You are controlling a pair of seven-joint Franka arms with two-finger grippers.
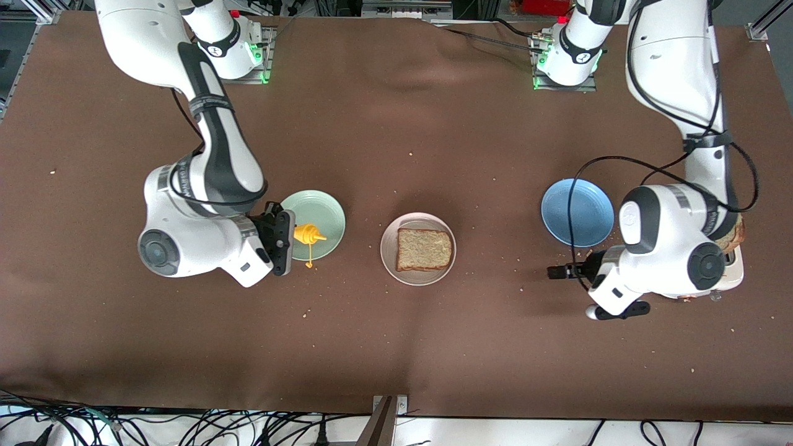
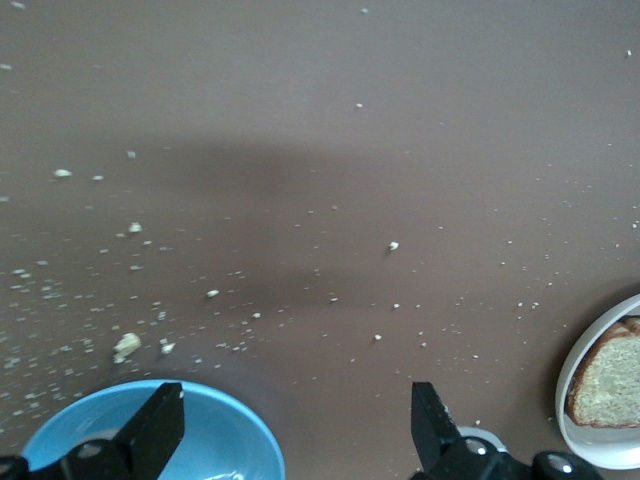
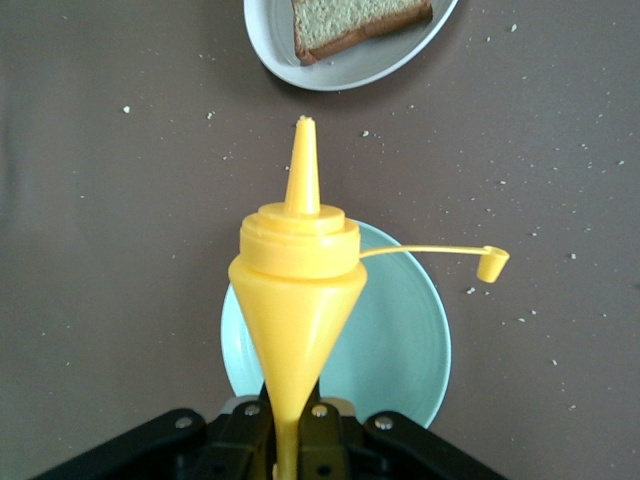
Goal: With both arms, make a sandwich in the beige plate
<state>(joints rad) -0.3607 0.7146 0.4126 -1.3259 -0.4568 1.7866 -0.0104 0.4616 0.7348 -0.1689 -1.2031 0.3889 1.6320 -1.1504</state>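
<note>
One slice of bread [image 1: 424, 248] so far, lying flat in the beige plate [image 1: 388, 254] at the middle of the table [image 1: 396, 347], so I'd say the sandwich is at its first layer. No lettuce or second slice on it yet.

Right end effector [image 3: 288, 425] is pinched tight on a yellow squeeze bottle [image 3: 298, 290]. It's gripping the squeezed-in body, so the nozzle points out away from the wrist and toward the plate with the bread. The little cap [image 3: 491, 264] is off the nozzle and dangling on its tether. The bottle hangs over the mint-green plate [image 1: 328, 214], which sits toward the right arm's end of the table. My guess is that holding it nozzle-forward sets up a squirt onto the bread, and the open cap fits that.

Left end effector [image 2: 295, 425] has its fingers [image 2: 158, 425] spread wide with nothing between them. It's over bare table just beside the blue plate [image 1: 577, 212], toward the left arm's end. The blue plate looks empty in the wrist view, with crumbs scattered near it. Looks like the left arm is on the move while the right one deals with the sauce.

Tucked partly under the left arm's wrist there's something brown that could be more bread, but it's too hidden to call.
</note>
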